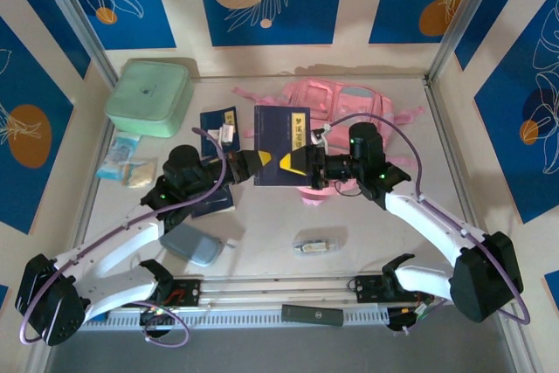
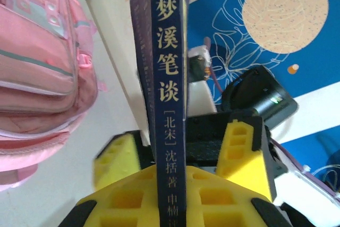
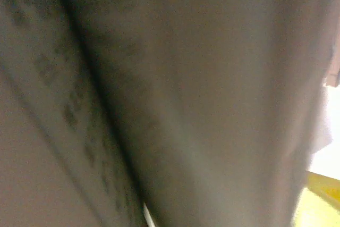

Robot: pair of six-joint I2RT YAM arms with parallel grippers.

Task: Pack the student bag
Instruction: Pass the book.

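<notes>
- Left hand (image 1: 259,166) is pressed together on a dark blue book (image 1: 281,139), pinching it at the lower end of the spine and holding it flat, cover up, above the bench (image 1: 262,238).
- Right hand (image 1: 291,163) faces it from the other side of the book. In the left wrist view its yellow fingers (image 2: 240,150) stand spread, one on each side of the spine and clear of it.
- Student bag (image 1: 354,104) lies flat at the back of the bench, just behind the raised book and the right hand and well apart from the mint-green box (image 1: 150,96) at the back left.
- It is soft pink fabric with stacked front pockets edged in darker pink piping, pale grey-green panels on the upper pockets, and pink straps and loops trailing from its edges.
- Gold characters run down the book's spine: 梦溪笔谈, then [北宋] 沈括 著, with more below that the edge of the left wrist view cuts off.
- Dark characters on a yellow label also sit in the top right corner of the cover in the top view, too small to read.
- Right wrist view gives a dark, blurred surface close up, with faint marks that cannot be read.
</notes>
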